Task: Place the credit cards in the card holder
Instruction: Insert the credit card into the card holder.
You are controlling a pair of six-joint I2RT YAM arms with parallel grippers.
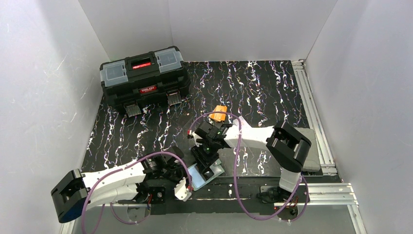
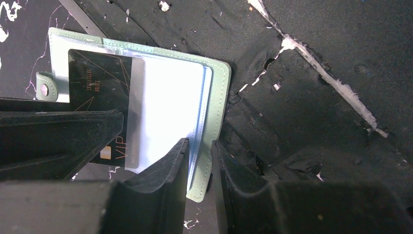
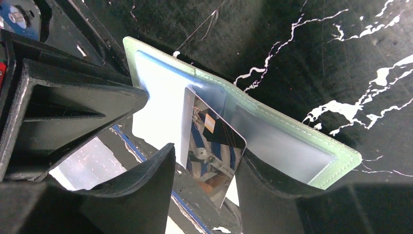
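Left gripper (image 2: 199, 161) pinches the card holder (image 2: 216, 97) by its edge at the table (image 1: 272, 87) front; right gripper (image 3: 208, 151) jaws stand apart around a half-seated card (image 3: 214, 139). Risk: on retreat a jaw snags it and drags it out; orange card (image 1: 220, 113) lies well apart.

"VIP" stands in pale letters near one end of the card (image 2: 100, 97). The card's other small print is too faint to read. The toolbox (image 1: 144, 80) has a red label, too small to read.

A robot lab cell: white panel walls (image 1: 44, 73) enclosing a bench (image 1: 253, 83) (aluminium rails (image 1: 311, 102) along its edge).
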